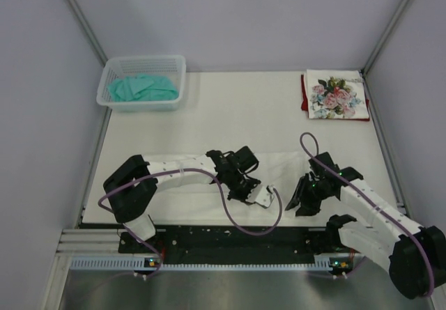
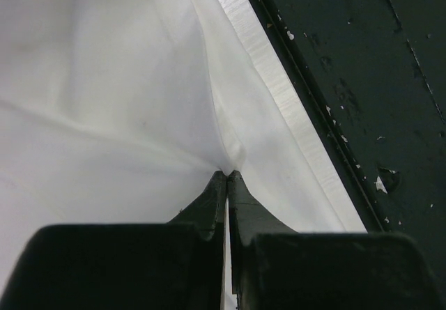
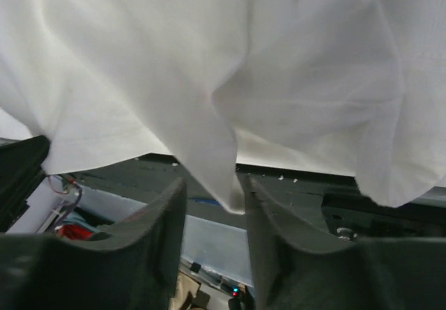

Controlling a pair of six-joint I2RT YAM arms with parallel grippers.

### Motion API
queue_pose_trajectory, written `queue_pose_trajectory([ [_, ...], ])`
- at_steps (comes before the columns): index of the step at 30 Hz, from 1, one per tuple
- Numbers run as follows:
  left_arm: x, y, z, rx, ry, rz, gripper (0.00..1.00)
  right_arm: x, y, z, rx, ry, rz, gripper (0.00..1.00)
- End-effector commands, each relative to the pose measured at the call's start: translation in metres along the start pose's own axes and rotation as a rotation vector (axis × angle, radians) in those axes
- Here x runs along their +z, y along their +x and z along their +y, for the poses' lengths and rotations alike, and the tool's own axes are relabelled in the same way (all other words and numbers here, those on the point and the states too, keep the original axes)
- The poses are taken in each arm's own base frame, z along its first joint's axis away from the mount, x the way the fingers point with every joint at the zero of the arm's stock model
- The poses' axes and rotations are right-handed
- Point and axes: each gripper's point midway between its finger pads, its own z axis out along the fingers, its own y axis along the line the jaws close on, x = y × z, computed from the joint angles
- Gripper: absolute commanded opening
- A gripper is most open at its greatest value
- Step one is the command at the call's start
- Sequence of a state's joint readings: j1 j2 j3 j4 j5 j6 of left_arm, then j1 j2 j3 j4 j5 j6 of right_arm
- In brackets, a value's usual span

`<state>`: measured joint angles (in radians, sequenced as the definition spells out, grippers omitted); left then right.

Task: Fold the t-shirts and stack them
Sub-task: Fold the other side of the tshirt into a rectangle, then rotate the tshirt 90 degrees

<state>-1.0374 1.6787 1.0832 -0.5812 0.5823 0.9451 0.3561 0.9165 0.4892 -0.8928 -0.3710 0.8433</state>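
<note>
Nearest me, my left gripper (image 2: 228, 174) was clamped tight on the near hem of the large white cloth t-shirt (image 2: 104, 80), with creases fanning out from the pinch. Just at its 3 o'clock my right gripper (image 3: 212, 183) stood partly open. A fold of that same hem drooped between its fingers unpinched, so it held nothing.

The shirt lay along the near side of the white table (image 1: 244, 108), long axis 9 to 3, its body running toward 12 from both hands. I judged the right had to bite before any carry toward 12.

Far off at 1 o'clock the folded rose-print t-shirt (image 1: 336, 95) sat on the dark red t-shirt (image 1: 304, 95). At 11, the pale plastic mesh basket (image 1: 143, 60) held crumpled teal cloth (image 1: 143, 87).
</note>
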Motion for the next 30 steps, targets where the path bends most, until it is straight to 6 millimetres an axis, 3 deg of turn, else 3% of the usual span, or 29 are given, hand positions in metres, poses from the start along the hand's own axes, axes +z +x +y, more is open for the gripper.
queue_pose_trajectory([
  [1, -0.003, -0.009, 0.001, 0.009, 0.008, -0.025, 0.00, 0.012, -0.004, 0.004, 0.016, -0.006, -0.003, 0.30],
  [4, -0.003, -0.006, 0.002, 0.010, -0.003, -0.016, 0.00, 0.009, -0.008, 0.003, 0.020, 0.011, -0.027, 0.00],
  [9, -0.004, -0.011, 0.010, 0.011, -0.023, -0.031, 0.00, -0.004, -0.010, -0.016, 0.048, 0.110, -0.086, 0.00],
  [11, -0.002, -0.013, 0.011, 0.006, -0.013, -0.034, 0.05, -0.010, -0.008, -0.020, 0.030, 0.129, -0.093, 0.00],
  [12, -0.002, -0.013, 0.008, 0.003, 0.006, -0.033, 0.09, -0.014, -0.008, -0.023, 0.021, 0.148, -0.096, 0.00],
  [16, -0.005, -0.019, 0.001, -0.009, 0.050, -0.047, 0.41, -0.013, -0.003, -0.032, 0.009, 0.188, -0.071, 0.00],
  [18, -0.009, -0.021, 0.003, -0.012, 0.035, -0.042, 0.49, -0.009, -0.004, -0.022, -0.003, 0.149, -0.048, 0.33],
  [19, -0.013, -0.021, 0.005, -0.015, 0.024, -0.033, 0.51, -0.012, -0.008, -0.015, -0.020, 0.135, -0.055, 0.40],
  [23, -0.043, -0.022, 0.018, -0.062, -0.075, -0.008, 0.55, -0.041, -0.050, 0.015, -0.100, 0.131, -0.219, 0.50],
  [26, -0.083, -0.001, 0.046, -0.177, -0.242, 0.020, 0.54, -0.061, -0.090, 0.046, -0.142, 0.100, -0.336, 0.50],
  [28, -0.115, 0.027, 0.069, -0.293, -0.367, 0.042, 0.49, -0.065, -0.119, 0.061, -0.163, 0.084, -0.405, 0.38],
  [30, -0.144, 0.060, 0.089, -0.415, -0.491, 0.068, 0.37, -0.059, -0.146, 0.073, -0.174, 0.053, -0.447, 0.22],
])
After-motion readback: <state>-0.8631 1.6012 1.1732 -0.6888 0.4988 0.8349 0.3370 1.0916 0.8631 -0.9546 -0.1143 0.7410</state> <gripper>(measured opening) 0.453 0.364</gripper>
